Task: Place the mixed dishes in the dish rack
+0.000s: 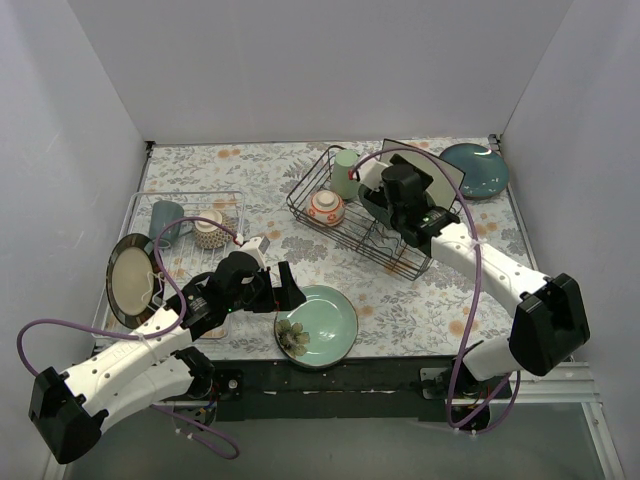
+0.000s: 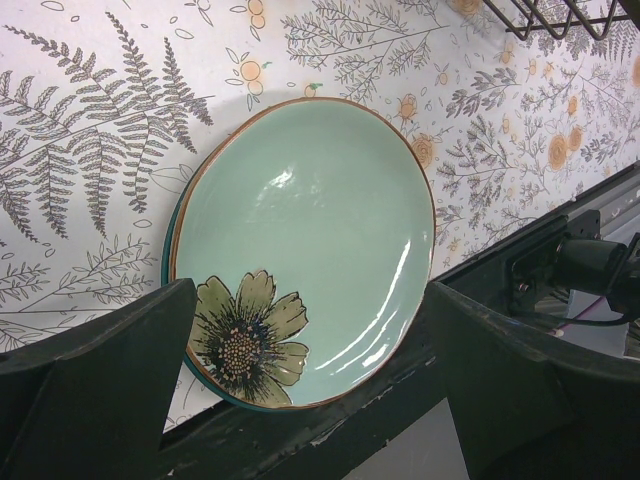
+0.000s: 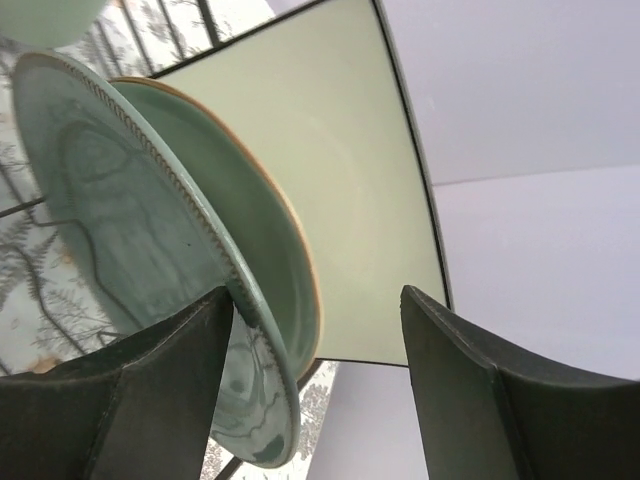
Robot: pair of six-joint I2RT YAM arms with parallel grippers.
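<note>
The black wire dish rack [image 1: 400,255] holds a pale green cup [image 1: 346,170], a red-orange bowl [image 1: 326,207] and a white square plate [image 1: 445,172] standing upright. My right gripper [image 1: 385,197] is open over the rack. In the right wrist view a green plate [image 3: 130,200] stands on edge, its rim against my left finger [image 3: 170,370], with the white square plate [image 3: 340,170] behind it. My left gripper [image 1: 287,287] is open and empty beside a light green flower plate [image 1: 322,320]. In the left wrist view that plate [image 2: 310,220] lies between my fingers [image 2: 110,360].
A pale wire tray [image 1: 232,200] at the left holds a grey-blue mug [image 1: 167,220] and a patterned cup [image 1: 209,229]. A dark-rimmed plate [image 1: 130,278] leans at its front left. A teal plate [image 1: 474,170] lies at the back right. The flower plate sits at the table's near edge.
</note>
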